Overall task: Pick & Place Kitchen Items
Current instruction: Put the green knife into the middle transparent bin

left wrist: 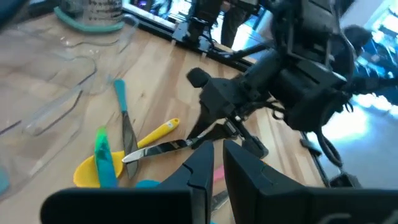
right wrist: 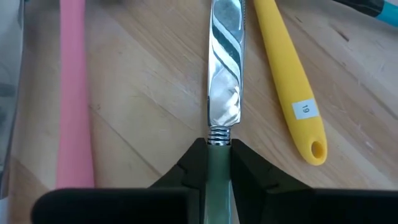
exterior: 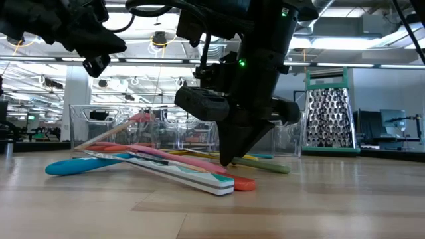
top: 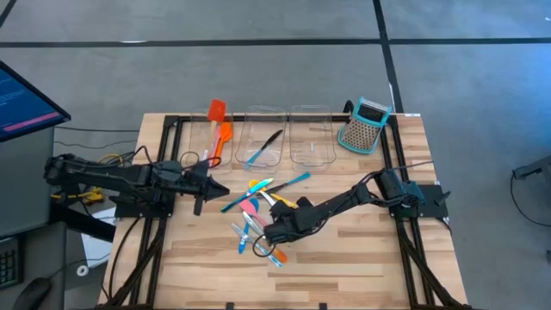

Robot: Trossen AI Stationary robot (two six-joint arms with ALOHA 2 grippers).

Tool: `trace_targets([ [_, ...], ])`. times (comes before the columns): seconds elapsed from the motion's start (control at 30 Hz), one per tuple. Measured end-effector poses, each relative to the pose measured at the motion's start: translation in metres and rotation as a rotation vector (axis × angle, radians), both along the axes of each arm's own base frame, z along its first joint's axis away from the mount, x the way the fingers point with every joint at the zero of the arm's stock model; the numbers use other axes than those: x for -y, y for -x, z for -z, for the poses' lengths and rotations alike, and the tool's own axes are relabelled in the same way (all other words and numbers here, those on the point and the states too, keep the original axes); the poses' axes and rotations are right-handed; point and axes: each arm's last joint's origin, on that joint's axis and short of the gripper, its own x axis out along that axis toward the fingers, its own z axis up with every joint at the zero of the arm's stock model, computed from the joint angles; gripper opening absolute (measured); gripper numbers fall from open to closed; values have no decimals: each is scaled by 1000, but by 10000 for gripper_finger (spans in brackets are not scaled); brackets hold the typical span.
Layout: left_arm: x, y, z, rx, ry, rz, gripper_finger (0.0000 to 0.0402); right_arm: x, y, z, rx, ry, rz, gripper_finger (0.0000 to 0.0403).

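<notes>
A heap of slim utensils (top: 256, 215) lies mid-table: a blue spoon, teal knives, a pink handle (right wrist: 73, 93) and a yellow spoon (right wrist: 289, 74). Among them is a knife with a bright metal blade (right wrist: 224, 68) and a green handle. My right gripper (top: 274, 228) reaches down into the heap and is shut on that knife (left wrist: 158, 149). My left gripper (top: 217, 189) hovers shut to the left of the heap, above the table, and holds nothing. Its fingers (left wrist: 202, 165) show in the left wrist view, pointing toward the right arm. My right gripper pinches the knife's green handle (right wrist: 217, 163) between its two fingers, just behind the ribbed collar where the blade starts. The fingers come steeply from above, one on each side of the handle. The knife lies low on the table, its blade pointing away from the gripper.
Clear bins (top: 263, 114) stand along the far edge; one holds a black utensil with a blue handle (top: 258, 155). Orange and red spatulas (top: 219, 125) lie at the far left. A teal-and-grey grater (top: 363, 125) stands at the far right. A monitor (top: 26, 103) is left of the table.
</notes>
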Motion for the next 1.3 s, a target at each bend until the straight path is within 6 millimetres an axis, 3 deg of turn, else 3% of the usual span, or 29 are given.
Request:
trace_targets([
  [0.23, -1, -12, 14, -94, 196, -124, 26, 0, 0, 0, -3, 2, -4, 39],
  [0.5, 0, -45, 42, -177, 399, -225, 26, 0, 0, 0, -3, 9, -9, 39],
  [0.77, -17, -61, 74, -304, 589, -313, 26, -6, -1, -4, 7, 32, -35, 39],
  [0.93, -28, -71, 81, -269, 735, -302, 26, -6, -3, -5, 7, 49, -51, 39],
  [1.07, -31, -80, 81, -194, 759, -258, 26, -6, -3, -5, 9, 51, -56, 39],
  [1.3, -37, -82, 94, -230, 765, -300, 26, -7, -4, -5, 18, 55, -55, 39],
])
